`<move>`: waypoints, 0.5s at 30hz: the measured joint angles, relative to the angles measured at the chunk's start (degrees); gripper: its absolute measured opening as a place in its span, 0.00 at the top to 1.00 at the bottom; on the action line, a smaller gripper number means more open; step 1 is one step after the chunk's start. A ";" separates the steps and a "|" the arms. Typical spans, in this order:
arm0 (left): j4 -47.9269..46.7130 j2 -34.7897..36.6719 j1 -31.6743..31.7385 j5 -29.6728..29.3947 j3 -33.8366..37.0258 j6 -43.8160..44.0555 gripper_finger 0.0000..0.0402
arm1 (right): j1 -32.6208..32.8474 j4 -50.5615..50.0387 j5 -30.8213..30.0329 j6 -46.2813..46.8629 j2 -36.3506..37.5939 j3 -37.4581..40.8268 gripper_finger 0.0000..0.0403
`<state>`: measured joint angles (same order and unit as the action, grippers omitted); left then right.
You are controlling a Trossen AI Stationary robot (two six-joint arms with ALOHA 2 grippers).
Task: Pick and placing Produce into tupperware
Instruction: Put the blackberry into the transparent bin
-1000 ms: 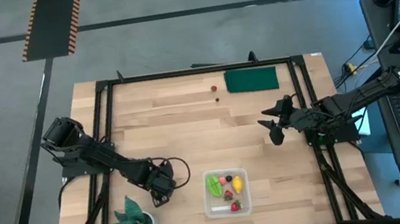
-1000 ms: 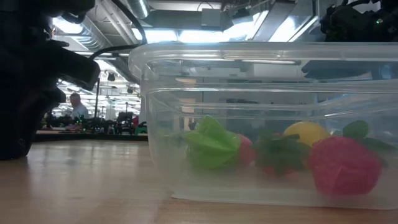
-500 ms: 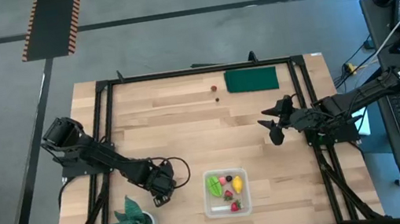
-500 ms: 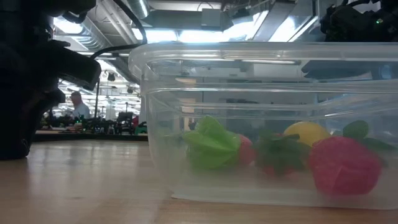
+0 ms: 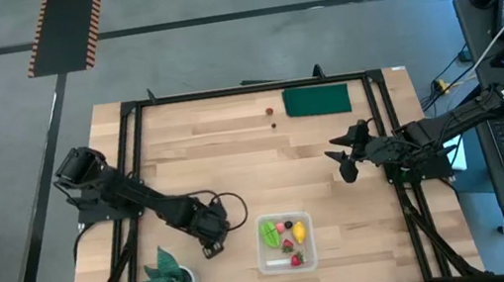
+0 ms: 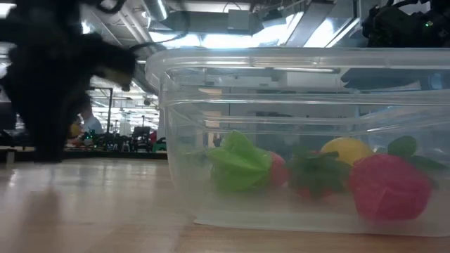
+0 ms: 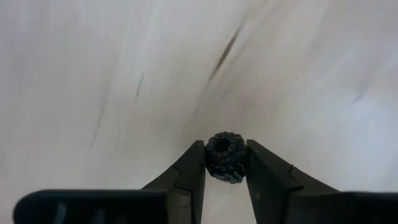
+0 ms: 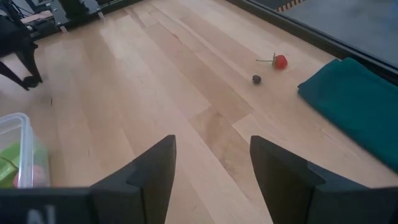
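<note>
The left gripper's (image 7: 226, 163) jaws pinch a tiny dark, bumpy berry (image 7: 226, 157) between their tips above the worktop (image 7: 124, 74); the right gripper's (image 8: 211, 163) jaws stand apart, empty.

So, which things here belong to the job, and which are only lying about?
Job: small dark bumpy berry in shut left gripper; clear plastic tupperware; red berry and tiny dark berry on table.
Lying about: dark green rectangular pad; teal leafy plant.

Left arm reaching low across desk, left tool (image 7: 226, 163) pinching small dark berry (image 7: 226, 157). Right arm waiting raised at desk's right side, right tool (image 8: 211, 163) standing apart.
</note>
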<state>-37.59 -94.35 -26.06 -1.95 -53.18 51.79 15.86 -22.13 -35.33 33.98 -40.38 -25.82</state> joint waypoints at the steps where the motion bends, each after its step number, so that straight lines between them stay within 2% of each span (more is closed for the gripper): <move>1: -0.15 0.00 0.55 -0.35 -1.19 -1.09 0.78 | 0.02 0.00 0.00 0.00 0.00 0.00 0.48; 5: -0.88 0.01 3.11 -2.64 -6.90 -6.05 0.76 | 0.02 0.06 0.00 0.04 0.00 0.00 0.48; 10: -1.14 0.17 5.81 -3.52 -13.97 -11.95 0.79 | 0.00 0.09 1.62 0.03 0.00 0.00 0.48; 15: 5.11 0.07 7.92 -3.52 -18.21 -17.08 0.79 | 0.02 0.09 1.99 -0.07 0.00 0.00 0.48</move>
<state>-32.48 -94.28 -18.14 -5.48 -71.38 34.71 15.88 -22.04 -33.34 33.91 -40.38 -25.82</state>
